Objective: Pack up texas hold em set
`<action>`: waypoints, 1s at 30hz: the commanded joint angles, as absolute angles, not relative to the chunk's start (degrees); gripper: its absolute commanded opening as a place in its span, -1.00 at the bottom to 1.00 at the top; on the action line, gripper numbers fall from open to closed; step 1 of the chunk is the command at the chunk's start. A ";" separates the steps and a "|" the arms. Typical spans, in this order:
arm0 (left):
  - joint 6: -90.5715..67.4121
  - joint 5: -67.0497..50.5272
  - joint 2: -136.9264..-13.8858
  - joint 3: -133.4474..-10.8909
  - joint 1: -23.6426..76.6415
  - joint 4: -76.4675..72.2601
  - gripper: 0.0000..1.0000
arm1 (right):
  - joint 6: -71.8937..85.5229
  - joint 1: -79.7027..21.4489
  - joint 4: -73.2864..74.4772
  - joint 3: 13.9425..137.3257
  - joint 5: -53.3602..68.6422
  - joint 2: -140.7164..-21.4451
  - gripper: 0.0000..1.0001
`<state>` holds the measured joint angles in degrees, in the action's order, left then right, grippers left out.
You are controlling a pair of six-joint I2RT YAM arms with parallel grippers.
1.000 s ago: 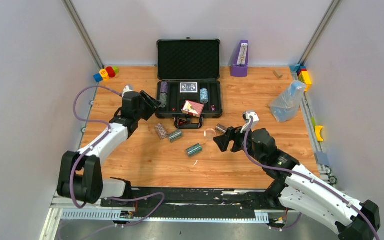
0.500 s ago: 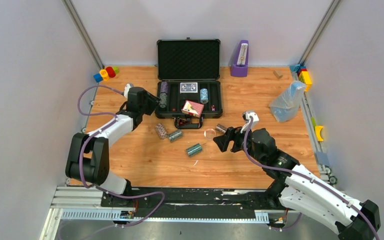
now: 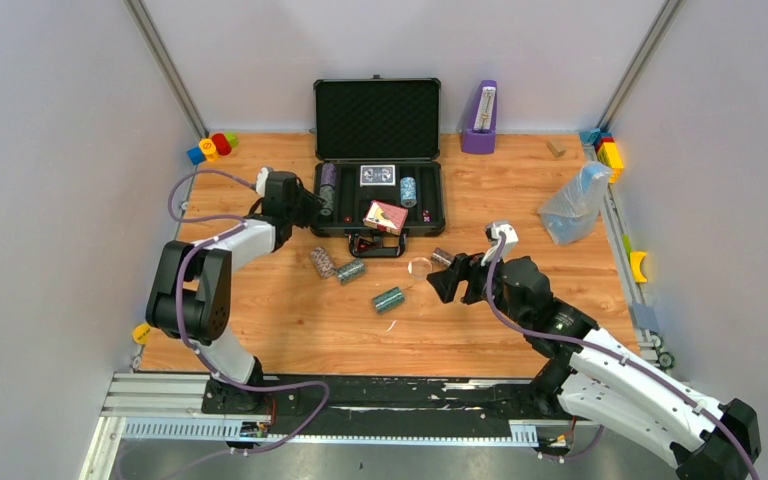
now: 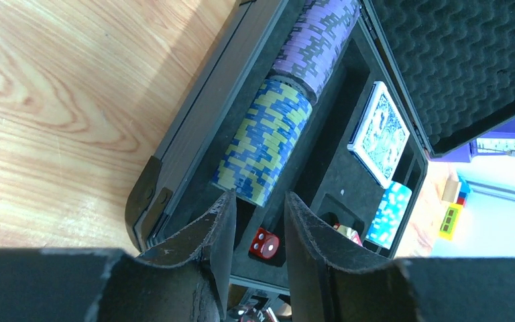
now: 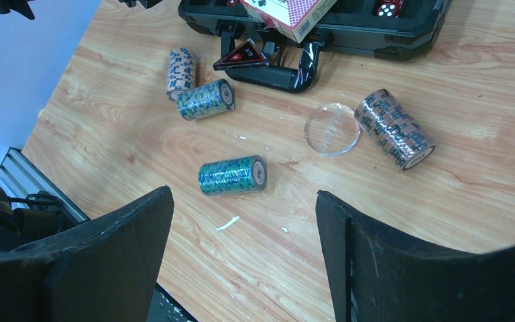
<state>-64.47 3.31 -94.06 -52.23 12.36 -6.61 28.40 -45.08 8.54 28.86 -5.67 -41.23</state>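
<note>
Texas hold em set is partly packed: its black briefcase (image 3: 377, 120) stands open at the upper middle of the worktop (image 3: 290, 330). We see the left fingers (image 4: 204, 235) a little spread, holding nothing, just beside a yellow-and-blue chip stack (image 4: 265, 147) inside the case. The right fingers (image 5: 117, 248) are widely spread, near a green chip stack (image 5: 233, 176) lying on the worktop.

Briefcase (image 3: 438, 205): open at the far middle, lid upright.
Chip rolls (image 3: 388, 299): four, lying loose on the table (image 3: 290, 330).
Left gripper (image 3: 312, 203): at the briefcase's left edge.
Right gripper (image 3: 441, 284): near the rolls.
</note>
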 commanded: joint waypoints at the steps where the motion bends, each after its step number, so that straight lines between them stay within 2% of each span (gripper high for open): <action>1: -65.36 3.44 -96.18 -55.15 12.39 -10.46 -0.22 | 27.78 -44.99 6.35 29.07 -6.84 -41.47 0.59; 10: -64.09 4.45 -100.56 -58.07 12.26 -12.74 -0.44 | 27.29 -45.00 6.41 29.04 -7.94 -41.65 0.59; 15: -62.32 3.30 -99.42 -57.68 12.31 -13.47 -0.42 | 27.01 -45.02 7.18 29.09 -9.04 -41.24 0.59; 21: -55.67 3.85 -92.16 -55.09 12.30 -9.45 -0.12 | 27.14 -45.02 8.15 29.61 -11.73 -42.75 0.64; 24: -49.21 1.89 -86.86 -54.26 12.33 -6.09 0.12 | 25.64 -45.00 9.07 30.79 -12.33 -45.08 0.72; 26: -42.85 -2.25 -84.03 -53.93 12.29 -3.35 0.30 | 23.34 -45.02 9.21 31.57 -11.74 -46.67 0.78; 30: -30.00 -13.87 -78.90 -51.32 13.06 1.76 0.85 | 22.25 -45.00 9.16 31.77 -9.68 -49.68 0.80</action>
<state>-44.91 -3.11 -84.51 -53.95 12.27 -3.57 25.15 -45.08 9.67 28.99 -10.59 -47.83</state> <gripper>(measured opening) 0.830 0.898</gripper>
